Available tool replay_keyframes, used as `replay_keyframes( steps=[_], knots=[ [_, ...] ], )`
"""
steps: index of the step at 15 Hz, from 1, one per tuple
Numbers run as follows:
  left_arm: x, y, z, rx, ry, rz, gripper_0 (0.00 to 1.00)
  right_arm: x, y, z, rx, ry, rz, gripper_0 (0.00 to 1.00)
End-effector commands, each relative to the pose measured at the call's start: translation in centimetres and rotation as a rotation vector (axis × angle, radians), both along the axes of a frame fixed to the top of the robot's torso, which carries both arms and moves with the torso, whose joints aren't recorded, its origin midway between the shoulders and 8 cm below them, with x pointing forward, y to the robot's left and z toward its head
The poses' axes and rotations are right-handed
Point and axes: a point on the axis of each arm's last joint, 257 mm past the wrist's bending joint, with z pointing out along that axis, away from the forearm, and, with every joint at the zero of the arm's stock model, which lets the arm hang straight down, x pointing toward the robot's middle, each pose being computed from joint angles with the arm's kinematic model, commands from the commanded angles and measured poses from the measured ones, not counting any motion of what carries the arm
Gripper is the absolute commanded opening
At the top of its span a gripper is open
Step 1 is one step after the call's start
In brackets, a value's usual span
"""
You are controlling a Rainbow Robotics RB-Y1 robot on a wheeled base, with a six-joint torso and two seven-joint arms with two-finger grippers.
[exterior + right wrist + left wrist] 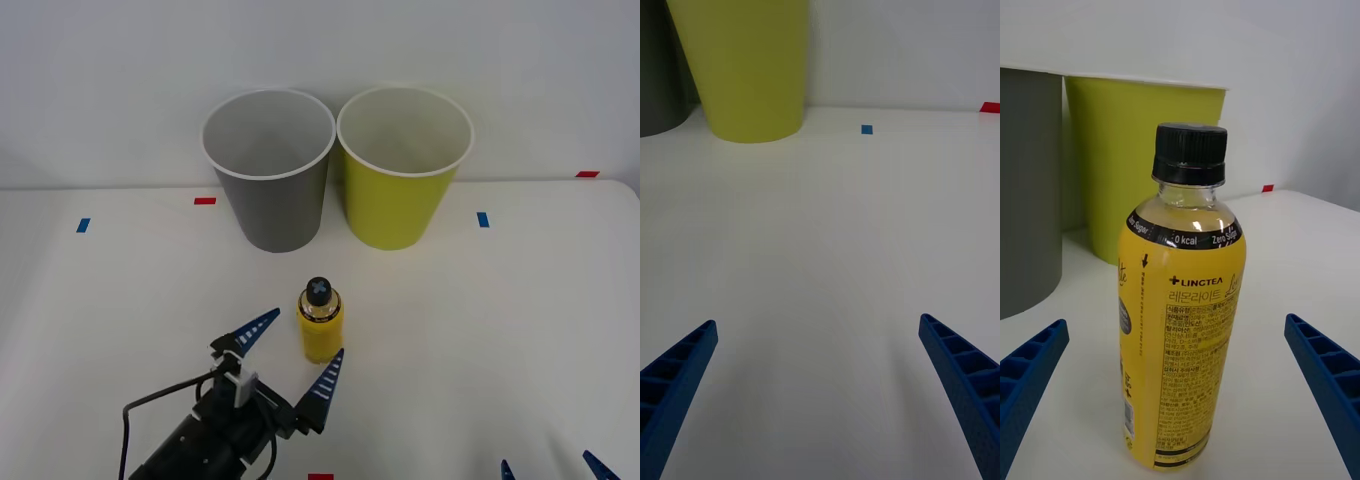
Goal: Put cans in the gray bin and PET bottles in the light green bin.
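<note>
On the white table [520, 330], one small clear bottle [321, 321] — yellow-bodied, black-capped — is standing upright between my left claw's [297, 352] spread blue fingers, untouched, before one dark gray bin [270, 170] and one yellow-green bin [402, 170]; my right claw [546, 468] is idling open.

The PET bottle [1182, 315] stands upright between the left tool's [1180, 405] spread fingers.

Bright, even light falls from above on the white desk [560, 320], leaving only faint soft shadows beside the yellow bottle [321, 322] and under the two bins, a small glint on the bottle's clear neck, and everything up close stays sharp.
</note>
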Motion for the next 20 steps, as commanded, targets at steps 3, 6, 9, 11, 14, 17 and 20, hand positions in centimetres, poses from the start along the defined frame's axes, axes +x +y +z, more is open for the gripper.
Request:
replay_keyframes(
  steps=[3, 6, 9, 11, 14, 17, 20],
  knots=[
    [1.8, -1.2, 0.3, 0.009, -0.006, -0.011, 1.00, 0.0, 0.0, 0.0, 0.000, 0.000, 0.000, 0.93],
    [3.0, -2.3, 0.7, -0.006, -0.019, -0.012, 1.00, 0.0, 0.0, 0.0, 0.000, 0.000, 0.000, 0.93],
    [3.7, -3.7, 0.9, 0.009, -0.015, -0.028, 1.00, 0.0, 0.0, 0.0, 0.000, 0.000, 0.000, 0.93],
    [4.1, -4.2, 1.1, 0.014, -0.014, -0.036, 1.00, 0.0, 0.0, 0.0, 0.000, 0.000, 0.000, 0.93],
    [4.4, -4.6, 1.2, 0.021, -0.009, -0.042, 1.00, 0.0, 0.0, 0.0, 0.000, 0.000, 0.000, 0.93],
    [4.4, -4.8, 1.4, 0.010, -0.008, -0.042, 0.76, 0.0, 0.0, 0.0, 0.000, 0.000, 0.000, 0.93],
    [4.4, -4.9, 1.5, 0.011, -0.011, -0.042, 0.16, 0.0, 0.0, 0.0, 0.000, 0.000, 0.000, 0.93]
  ],
)
